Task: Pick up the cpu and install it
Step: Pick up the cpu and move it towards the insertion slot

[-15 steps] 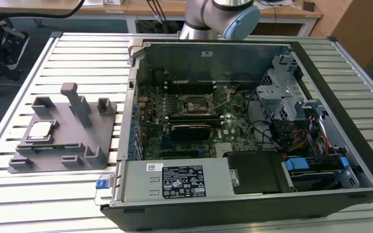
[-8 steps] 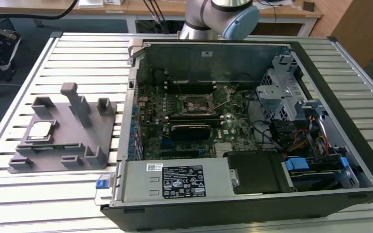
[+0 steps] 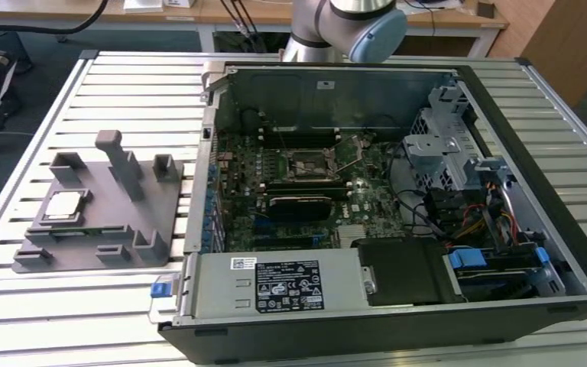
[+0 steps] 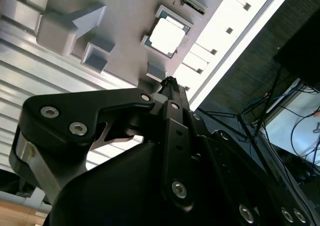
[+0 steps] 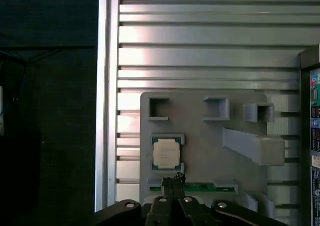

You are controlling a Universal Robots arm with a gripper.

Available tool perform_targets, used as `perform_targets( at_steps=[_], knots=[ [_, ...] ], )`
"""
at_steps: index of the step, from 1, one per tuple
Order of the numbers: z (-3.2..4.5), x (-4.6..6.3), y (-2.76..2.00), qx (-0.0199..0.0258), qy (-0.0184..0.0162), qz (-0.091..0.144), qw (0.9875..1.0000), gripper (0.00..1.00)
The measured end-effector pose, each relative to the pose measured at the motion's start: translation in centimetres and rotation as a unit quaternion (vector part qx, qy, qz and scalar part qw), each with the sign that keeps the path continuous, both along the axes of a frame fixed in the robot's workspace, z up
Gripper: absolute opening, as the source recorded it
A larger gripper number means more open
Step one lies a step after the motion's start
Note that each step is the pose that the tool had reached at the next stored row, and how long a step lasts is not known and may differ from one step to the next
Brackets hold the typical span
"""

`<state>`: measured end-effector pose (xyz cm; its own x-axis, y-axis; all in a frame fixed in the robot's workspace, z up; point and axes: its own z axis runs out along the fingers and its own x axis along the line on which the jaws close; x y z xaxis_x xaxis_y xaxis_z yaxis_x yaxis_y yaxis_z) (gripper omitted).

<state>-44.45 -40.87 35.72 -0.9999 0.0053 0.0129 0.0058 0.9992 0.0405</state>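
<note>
The cpu (image 3: 64, 205) is a small silver-topped square lying flat in a recess of the grey fixture block (image 3: 120, 237), on the exterior view's left. Both wrist views look down on the cpu (image 5: 166, 152) (image 4: 167, 36) from well above. My gripper (image 5: 176, 178) (image 4: 170, 81) hangs high over the block's edge, just beside the cpu, shut with its black fingertips pressed together and nothing between them. The dark square socket (image 3: 311, 162) sits on the green motherboard (image 3: 370, 200) inside the open computer case.
The open case (image 3: 497, 92) fills the middle and right of the slatted metal table (image 3: 120, 84), with drive cages, cables and a power supply (image 3: 273, 284) inside. Tall posts (image 3: 120, 164) rise from the fixture block. The arm's base (image 3: 345, 23) stands behind the case.
</note>
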Motion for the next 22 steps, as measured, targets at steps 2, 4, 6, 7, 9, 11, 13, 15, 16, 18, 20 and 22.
perform_targets(
  at_steps=[2, 4, 6, 7, 9, 11, 13, 15, 16, 18, 20, 22],
  knots=[
    [-0.15, -0.1, -0.03, 0.0, -0.0001, 0.0, 1.0, 0.11],
    [-0.24, -0.2, -0.09, 0.0, 0.0001, 0.0, 1.0, 0.11],
    [-0.39, -0.2, -0.26, 0.0, 0.0, 0.0, 1.0, 0.11],
    [-0.49, -0.2, -0.3, 0.0, -0.0001, 0.001, 1.0, 0.11],
    [-0.75, -0.2, -0.37, 0.0, 0.0, 0.001, 1.0, 0.11],
    [-1.04, -0.2, -0.46, -0.0001, 0.0001, 0.001, 1.0, 0.11],
    [-1.36, -0.2, -0.6, 0.0001, 0.0003, 0.001, 1.0, 0.11],
    [-1.68, -0.2, -0.73, 0.0004, 0.0011, 0.002, 1.0, 0.11],
    [-1.78, -0.2, -0.8, 0.0004, 0.0013, 0.002, 1.0, 0.11],
    [-2.04, -0.2, -0.91, 0.0004, 0.0016, 0.003, 1.0, 0.11],
    [-2.34, -0.2, -1.01, 0.0005, 0.0028, 0.004, 1.0, 0.17],
    [-2.66, -0.2, -1.05, 0.0005, 0.0049, 0.005, 1.0, 0.23]
  ],
)
